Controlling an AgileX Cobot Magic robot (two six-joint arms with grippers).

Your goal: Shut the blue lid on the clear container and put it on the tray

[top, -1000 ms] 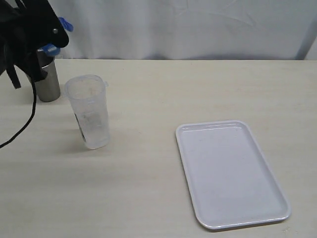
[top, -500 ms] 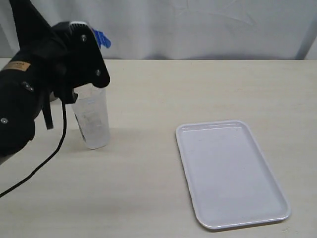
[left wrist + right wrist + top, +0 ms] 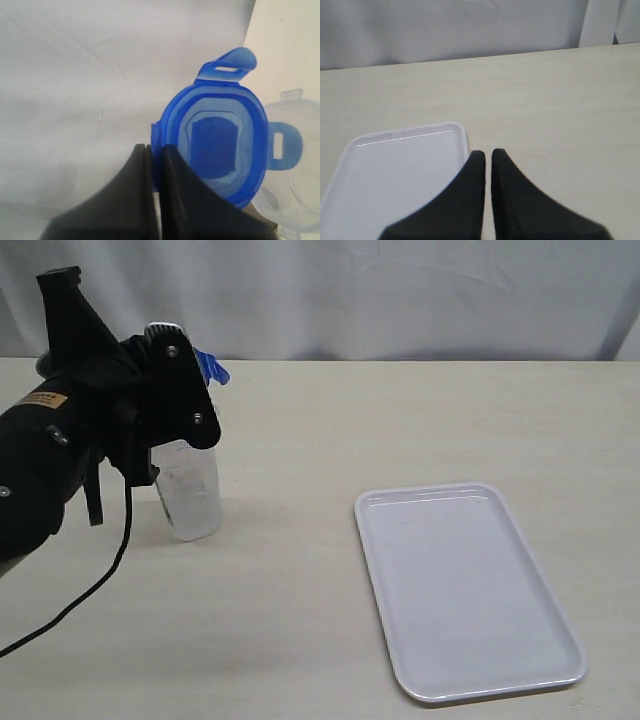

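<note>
The blue lid (image 3: 220, 145) hangs edge-on from my left gripper (image 3: 156, 150), which is shut on one of its side tabs. In the left wrist view the clear container's rim (image 3: 295, 195) shows just past the lid. In the exterior view the left arm covers the top of the clear container (image 3: 190, 495), and only a corner of the blue lid (image 3: 210, 367) peeks out above it. The white tray (image 3: 465, 585) lies flat at the right. My right gripper (image 3: 487, 155) is shut on nothing, above the table beside the tray (image 3: 395, 175); the exterior view does not show it.
A pale wooden table (image 3: 330, 430) carries everything, with a white curtain (image 3: 400, 290) behind its far edge. The left arm's black cable (image 3: 110, 560) hangs over the table in front of the container.
My left arm has swung from the back left corner to the right with the blue lid. It now stands over the clear container and hides its mouth. The right gripper has not changed.
</note>
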